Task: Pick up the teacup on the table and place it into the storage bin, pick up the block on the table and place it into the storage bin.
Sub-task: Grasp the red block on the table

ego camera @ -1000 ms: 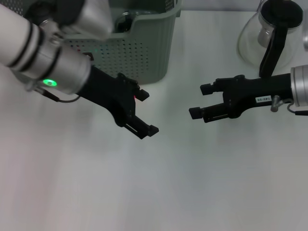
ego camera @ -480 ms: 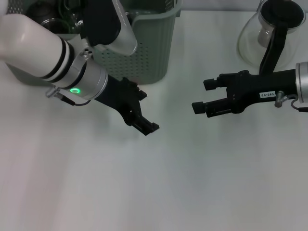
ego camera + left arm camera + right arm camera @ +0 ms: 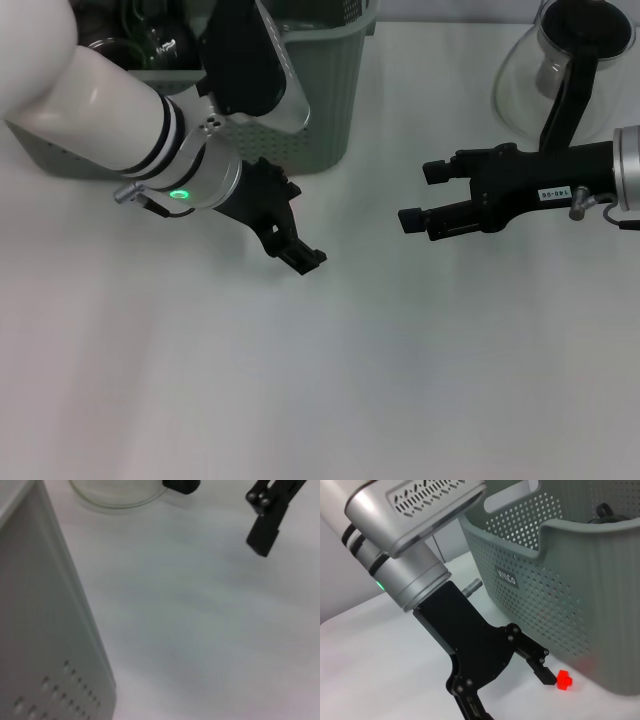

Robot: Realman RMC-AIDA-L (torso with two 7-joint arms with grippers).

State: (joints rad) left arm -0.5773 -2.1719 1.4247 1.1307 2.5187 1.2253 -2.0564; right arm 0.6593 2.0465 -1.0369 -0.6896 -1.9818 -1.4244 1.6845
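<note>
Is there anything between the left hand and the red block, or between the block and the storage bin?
Nothing visible. The red block lies on the table beside one fingertip of the open left hand, close to the storage bin wall, which it must clear. The open right hand hovers apart.

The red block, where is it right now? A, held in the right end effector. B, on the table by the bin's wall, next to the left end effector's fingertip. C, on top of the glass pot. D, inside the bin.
B: the right wrist view shows the block lying on the table at the foot of the bin, just beside a fingertip of the open left end effector.
</note>
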